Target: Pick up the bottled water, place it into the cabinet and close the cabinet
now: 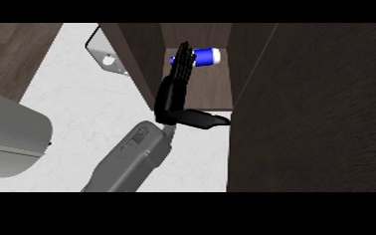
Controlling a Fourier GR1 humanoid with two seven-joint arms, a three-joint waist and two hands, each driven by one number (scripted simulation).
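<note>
The bottle [206, 57] was seen lying inside the cabinet [213, 87], just beyond the straightened, released fingers of the hand [175, 92]. The open door [294, 114] bounded the right; counter [88, 109] lay left.

The bottle [204, 57] is seen lying on its side, blue with a white end. It is set inside the open, dark-wood cabinet [213, 87].

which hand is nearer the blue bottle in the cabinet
Left. The left hand reaches into the dark wooden cabinet, its straight fingers right beside the blue-and-white bottle. The right hand is not in view.
</note>
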